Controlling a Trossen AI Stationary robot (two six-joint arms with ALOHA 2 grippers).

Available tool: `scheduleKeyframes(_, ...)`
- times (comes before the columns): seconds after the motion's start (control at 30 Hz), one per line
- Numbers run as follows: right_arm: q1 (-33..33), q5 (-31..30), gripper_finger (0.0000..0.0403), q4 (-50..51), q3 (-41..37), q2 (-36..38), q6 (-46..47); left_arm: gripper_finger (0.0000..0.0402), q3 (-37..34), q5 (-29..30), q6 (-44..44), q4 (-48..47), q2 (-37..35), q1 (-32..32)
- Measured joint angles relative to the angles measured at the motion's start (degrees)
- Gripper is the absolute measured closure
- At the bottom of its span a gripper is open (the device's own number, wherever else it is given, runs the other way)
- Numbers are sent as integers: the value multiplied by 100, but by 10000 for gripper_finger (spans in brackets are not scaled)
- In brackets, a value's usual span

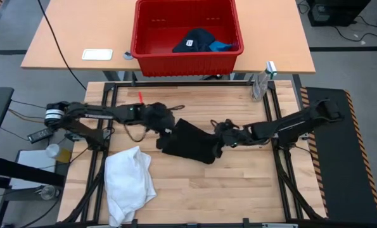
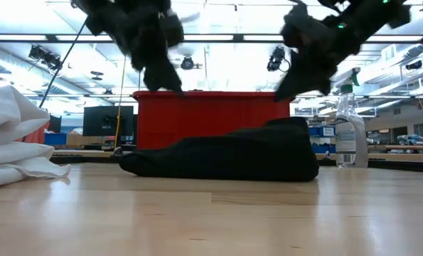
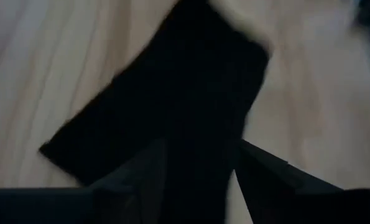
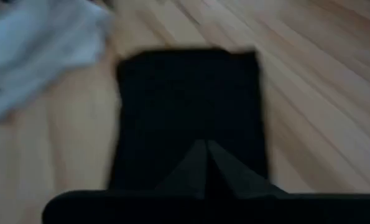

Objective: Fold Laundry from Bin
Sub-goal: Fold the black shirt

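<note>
1. Black garment (image 1: pixel 191 142) lay folded mid-desk, between both claws; the fold looked nearly done.
2. Left claw (image 1: pixel 166 131) hovered over its left end, fingers apart, holding nothing.
3. Right claw (image 1: pixel 221 136) hung above its right end, fingers together, empty.
4. White garment (image 1: pixel 130 180) sat by the near-left edge.
5. Next, likely: set the black one aside, then fetch from the bin (image 1: pixel 151 61) beyond the far edge.

Two dark jointed arms, left arm (image 1: pixel 99 113) with white band, right arm (image 1: pixel 289 123) black, tapered dark fingers (image 4: pixel 234 171)
</note>
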State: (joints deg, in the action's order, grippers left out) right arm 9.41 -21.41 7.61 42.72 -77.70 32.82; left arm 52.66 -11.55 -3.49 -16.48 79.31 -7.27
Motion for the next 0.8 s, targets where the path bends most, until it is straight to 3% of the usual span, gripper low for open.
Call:
scheduleKeyframes(0.13, -89, -186, 380, 1030, 0, 520, -342, 223, -212, 110, -363, 606, -211, 524)
scheduleKeyframes(0.23, -378, -355, 360, 1549, -33, 634, -540, 223, -212, 761, -787, 731, 59, 973)
scheduleKeyframes(0.3, -630, -422, 349, 1645, -196, 590, -563, 223, -212, 772, -1214, 864, 346, 1184)
scheduleKeyframes(0.5, -1265, 301, 350, 376, -682, 248, -1007, 224, -223, 903, -1827, 841, 1199, 1738)
scheduleKeyframes(0.67, -1543, 560, 368, -51, -717, -266, -1289, 224, -220, 1044, -2011, 1064, 1669, 1883)
scheduleKeyframes(0.8, -1761, 1367, 379, -489, -717, -717, -1432, 224, -216, 1119, -2120, 1028, 1920, 1866)
